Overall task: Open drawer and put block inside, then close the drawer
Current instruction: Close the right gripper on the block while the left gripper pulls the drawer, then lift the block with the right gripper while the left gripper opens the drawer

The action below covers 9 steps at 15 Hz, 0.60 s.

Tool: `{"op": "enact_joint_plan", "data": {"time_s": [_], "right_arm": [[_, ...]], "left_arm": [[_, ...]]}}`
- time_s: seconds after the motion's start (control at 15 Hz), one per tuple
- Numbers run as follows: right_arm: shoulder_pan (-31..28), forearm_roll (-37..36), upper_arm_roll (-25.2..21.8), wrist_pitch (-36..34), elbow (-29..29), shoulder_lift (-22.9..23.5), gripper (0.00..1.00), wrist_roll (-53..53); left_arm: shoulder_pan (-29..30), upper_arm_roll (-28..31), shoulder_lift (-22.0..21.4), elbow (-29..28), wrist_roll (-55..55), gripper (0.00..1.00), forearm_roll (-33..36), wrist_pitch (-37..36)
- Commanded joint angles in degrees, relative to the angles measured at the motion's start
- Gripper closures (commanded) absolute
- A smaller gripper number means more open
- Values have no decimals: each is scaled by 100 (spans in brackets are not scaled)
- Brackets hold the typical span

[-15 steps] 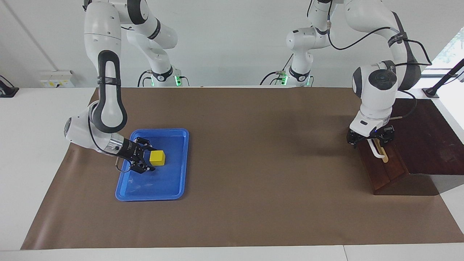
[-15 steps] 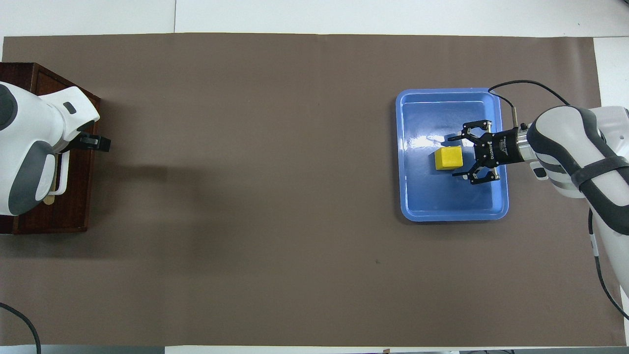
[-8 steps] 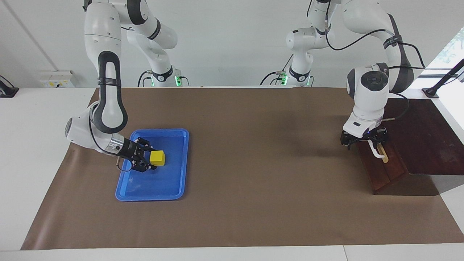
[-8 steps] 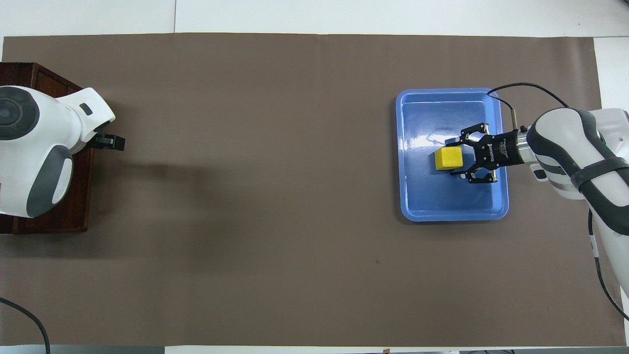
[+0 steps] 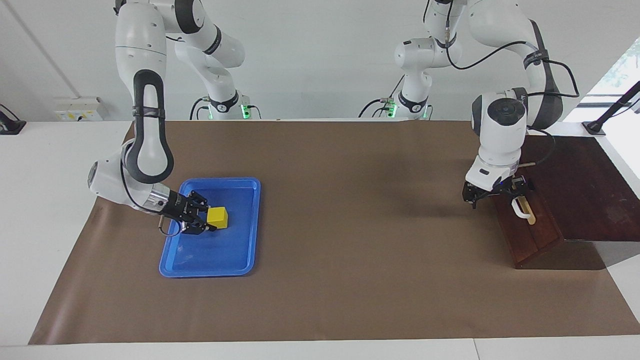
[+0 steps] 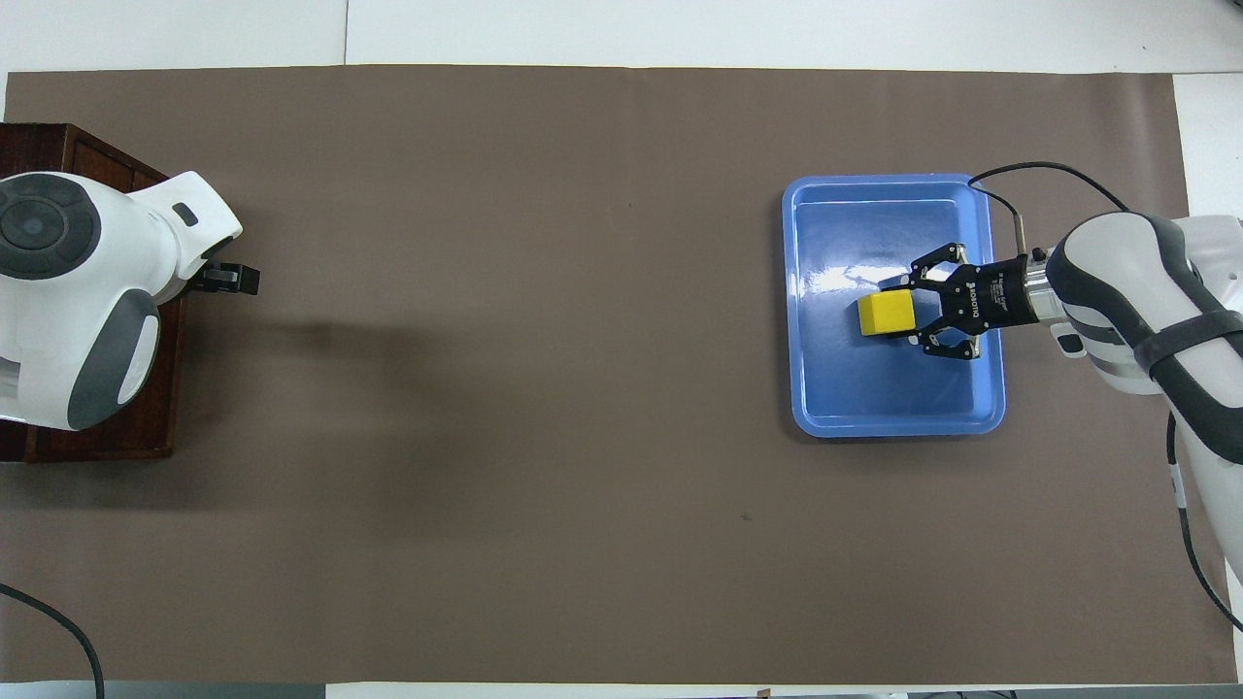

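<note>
Wide bare brown mat (image 5: 350, 240) stretches across the desk between the blue tray (image 5: 240, 255) and the drawer (image 5: 530, 235), which sits shut at the left arm's end. Down in the tray, the right pincer (image 5: 209, 220) clamps tight on the yellow block (image 5: 218, 217), well inside the rim. The left pincer (image 5: 492, 195) hangs spread wide over the drawer's edge, beside the white handle (image 5: 520, 210), holding nothing.

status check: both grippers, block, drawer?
Right gripper shut on the block in the blue tray. Left gripper open, over the drawer, at its white handle. Drawer shut. Nothing in the way.
</note>
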Motion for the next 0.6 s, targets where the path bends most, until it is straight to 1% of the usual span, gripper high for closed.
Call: {"op": "enact_joint_plan", "data": {"time_s": [0.0, 0.13, 0.27, 0.47, 0.53], "right_arm": [[-14, 168, 29, 97, -87, -63, 100, -270], [-57, 159, 20, -16, 88, -55, 100, -226], [-76, 54, 11, -349, 526, -28, 100, -191], [-5, -35, 20, -605, 1089, 86, 100, -121], [64, -26, 55, -641, 1239, 86, 100, 167]], "left_arm": [[216, 35, -20, -67, -64, 0, 409, 218], [287, 35, -11, -93, -55, 0, 410, 410], [288, 27, -20, -198, -72, 0, 410, 455], [279, 27, 50, -321, -116, 0, 410, 552], [279, 27, 120, -322, -116, 0, 410, 596]]}}
